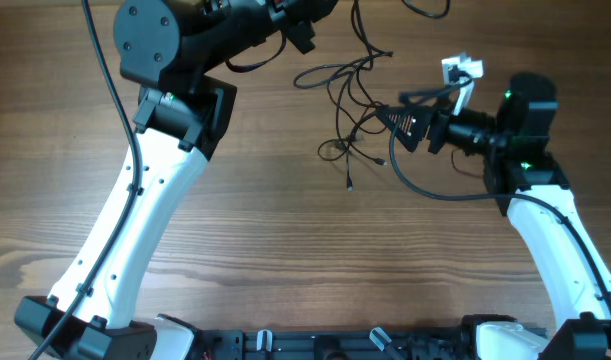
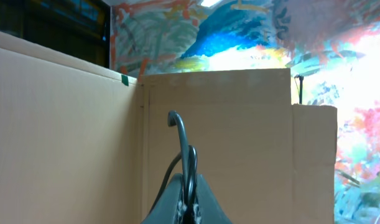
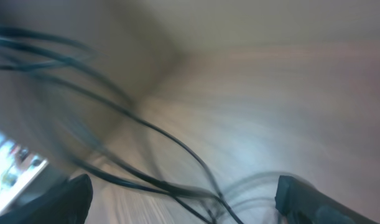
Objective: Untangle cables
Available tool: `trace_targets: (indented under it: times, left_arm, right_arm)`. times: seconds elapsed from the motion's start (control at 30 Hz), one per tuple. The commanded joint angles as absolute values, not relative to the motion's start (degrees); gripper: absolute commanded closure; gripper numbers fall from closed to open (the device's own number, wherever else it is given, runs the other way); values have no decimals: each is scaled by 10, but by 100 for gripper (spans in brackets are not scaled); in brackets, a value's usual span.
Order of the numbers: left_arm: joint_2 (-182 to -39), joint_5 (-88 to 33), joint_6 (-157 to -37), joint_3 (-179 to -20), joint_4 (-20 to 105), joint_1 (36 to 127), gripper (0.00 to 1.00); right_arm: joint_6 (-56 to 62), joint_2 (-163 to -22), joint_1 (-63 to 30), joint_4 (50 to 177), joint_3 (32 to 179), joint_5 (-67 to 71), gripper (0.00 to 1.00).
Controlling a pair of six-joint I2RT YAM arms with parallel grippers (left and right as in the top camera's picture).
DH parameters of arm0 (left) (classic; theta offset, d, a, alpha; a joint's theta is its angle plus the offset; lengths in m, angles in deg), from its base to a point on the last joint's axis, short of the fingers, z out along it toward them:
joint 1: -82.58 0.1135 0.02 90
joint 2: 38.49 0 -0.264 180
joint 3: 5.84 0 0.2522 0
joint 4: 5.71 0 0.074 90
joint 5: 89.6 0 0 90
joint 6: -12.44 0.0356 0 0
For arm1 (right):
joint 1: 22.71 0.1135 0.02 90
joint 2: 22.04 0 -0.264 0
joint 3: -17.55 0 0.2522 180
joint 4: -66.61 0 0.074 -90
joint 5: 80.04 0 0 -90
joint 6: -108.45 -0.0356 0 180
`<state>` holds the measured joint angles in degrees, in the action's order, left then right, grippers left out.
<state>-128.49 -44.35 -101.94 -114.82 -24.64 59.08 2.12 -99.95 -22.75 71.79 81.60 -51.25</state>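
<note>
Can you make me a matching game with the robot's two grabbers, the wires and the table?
Things:
1. left gripper
2. right gripper
3. cables
4. table

Descriptions:
A. brown wood
B. jaws wide open
C. thin, black, in loose strands
D. shut on a strand of the cables

Pairs: 1-D, 2-B, 3-C, 4-A

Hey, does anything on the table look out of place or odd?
The cables hang in a tangled snarl over the table, strands crossing; the left gripper is shut on one loop. Nothing looks damaged.
</note>
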Motion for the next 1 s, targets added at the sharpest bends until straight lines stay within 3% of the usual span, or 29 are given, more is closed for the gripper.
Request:
trace_targets:
  times: [0.0, 0.13, 0.33, 0.4, 0.47, 0.53, 0.57, 0.67, 0.77, 0.83, 0.9, 0.93, 0.97]
  left_arm:
    - [-1273, -437, -1056, -1155, -250, 592, 96]
    - [-1273, -466, -1081, -1155, -245, 578, 96]
    - [-1273, -478, -1080, -1155, -221, 530, 96]
    - [-1273, -477, -1060, -1155, -219, 520, 96]
    - [-1273, -470, -1041, -1155, -219, 520, 96]
    - [-1274, -457, -1039, -1155, -217, 520, 96]
    - [-1274, -451, -1034, -1155, -217, 520, 96]
    - [-1274, -426, -1032, -1155, -217, 523, 96]
    - [-1274, -386, -1021, -1155, -194, 547, 96]
    - [-1274, -364, -1013, -1155, -164, 567, 86]
    - [-1274, -330, -1013, -1155, -110, 595, 85]
    - [-1274, -318, -1008, -1155, -83, 606, 78]
    - [-1274, -302, -1003, -1155, -47, 619, 55]
  right_arm:
    - [-27, -1000, -226, 601, 823, -634, 3]
    - [-110, -1001, -226, 422, 823, -612, 2]
    - [-195, -1001, -226, 329, 823, -611, 6]
    - [-197, -1001, -226, 328, 823, -625, 26]
    - [-205, -1000, -222, 328, 823, -646, 34]
    - [-207, -1001, -211, 328, 823, -667, 53]
    - [-207, -1000, -201, 328, 823, -673, 66]
    - [-208, -1000, -178, 328, 823, -682, 91]
    - [-227, -1001, -174, 328, 823, -682, 95]
    - [-238, -1000, -174, 328, 823, -681, 95]
    - [-244, -1000, -174, 328, 823, -680, 95]
    - [-256, -1000, -174, 328, 823, -672, 95]
    - [-262, -1000, -174, 328, 823, -666, 95]
